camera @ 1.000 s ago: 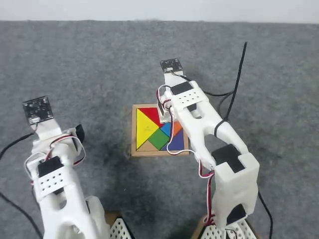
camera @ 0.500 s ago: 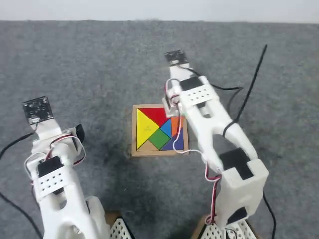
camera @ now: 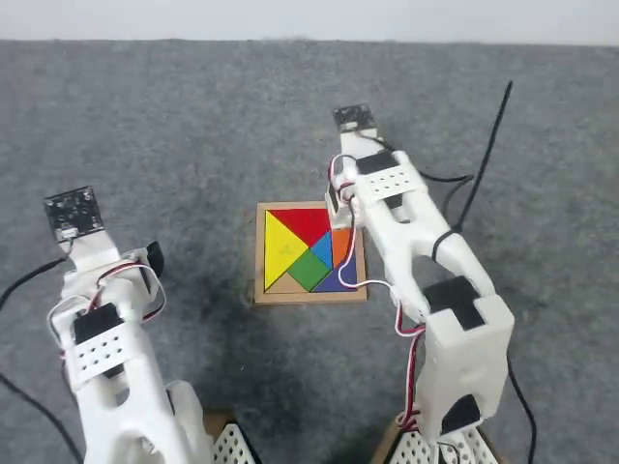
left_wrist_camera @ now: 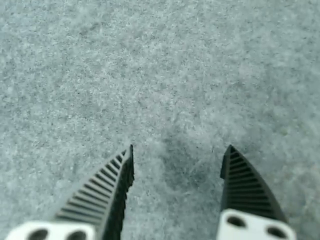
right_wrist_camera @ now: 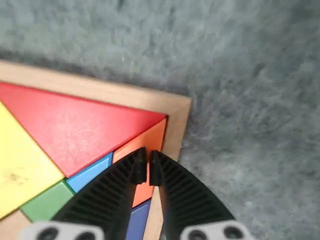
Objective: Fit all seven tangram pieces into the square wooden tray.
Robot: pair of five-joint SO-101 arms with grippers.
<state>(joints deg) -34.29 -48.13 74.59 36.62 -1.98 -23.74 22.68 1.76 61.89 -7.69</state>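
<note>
The square wooden tray [camera: 260,253] lies mid-table holding a yellow triangle [camera: 280,249], red triangle [camera: 302,221], green square [camera: 309,269], blue triangle [camera: 322,249], orange piece [camera: 341,243], purple piece [camera: 338,281] and a tan triangle [camera: 280,285]. The right arm [camera: 389,206] reaches over the tray's right side. Its wrist view has my right gripper [right_wrist_camera: 146,157] shut and empty, tips just above the orange piece [right_wrist_camera: 156,134] beside the red triangle [right_wrist_camera: 80,130] and tray rim [right_wrist_camera: 177,107]. My left gripper [left_wrist_camera: 180,152] is open over bare carpet, far left of the tray.
Grey carpet covers the table around the tray. The left arm [camera: 102,319] stands at the lower left. Black cables [camera: 484,159] trail right of the right arm. Both arm bases sit at the near edge.
The right arm moved only slightly, staying over the tray's right side. The left arm has stayed still.
</note>
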